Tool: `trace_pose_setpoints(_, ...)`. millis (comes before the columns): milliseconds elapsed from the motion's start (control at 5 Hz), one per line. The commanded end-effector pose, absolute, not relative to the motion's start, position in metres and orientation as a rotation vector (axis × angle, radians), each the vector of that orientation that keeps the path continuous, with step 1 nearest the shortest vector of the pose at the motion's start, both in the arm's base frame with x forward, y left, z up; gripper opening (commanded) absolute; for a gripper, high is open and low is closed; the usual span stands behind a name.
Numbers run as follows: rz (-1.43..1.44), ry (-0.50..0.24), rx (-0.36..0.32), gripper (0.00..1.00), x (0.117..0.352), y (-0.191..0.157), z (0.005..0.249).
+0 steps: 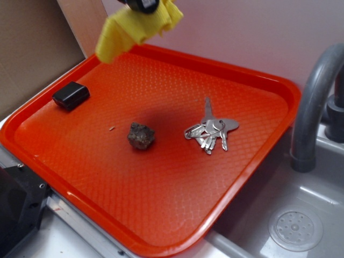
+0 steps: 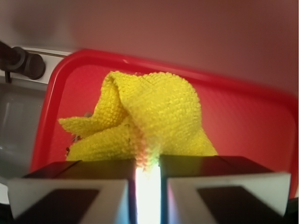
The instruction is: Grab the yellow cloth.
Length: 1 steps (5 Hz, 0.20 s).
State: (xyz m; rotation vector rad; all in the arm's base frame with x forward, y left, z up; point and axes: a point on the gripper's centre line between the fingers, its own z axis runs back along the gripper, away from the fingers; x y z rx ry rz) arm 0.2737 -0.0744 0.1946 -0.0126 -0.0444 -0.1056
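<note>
The yellow cloth (image 1: 133,29) hangs bunched from my gripper (image 1: 144,5) at the top of the exterior view, lifted above the far left corner of the orange tray (image 1: 226,70). In the wrist view the cloth (image 2: 145,116) fills the middle, pinched between my two fingers (image 2: 93,175), which are closed to a narrow gap on a fold of it. My gripper (image 2: 148,163) is shut on the cloth. Most of the gripper is cut off by the top edge in the exterior view.
On the tray lie a small black box (image 1: 71,95) at the left, a dark rock (image 1: 141,136) in the middle and a bunch of keys (image 1: 211,130) to the right. A grey tap (image 1: 314,97) and sink with drain (image 1: 295,230) stand at the right.
</note>
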Motion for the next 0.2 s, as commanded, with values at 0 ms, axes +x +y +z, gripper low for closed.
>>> trace_pose_setpoints(0, -0.069, -0.046, -0.027, 0.00, 0.2684, -0.0679, 0.2025)
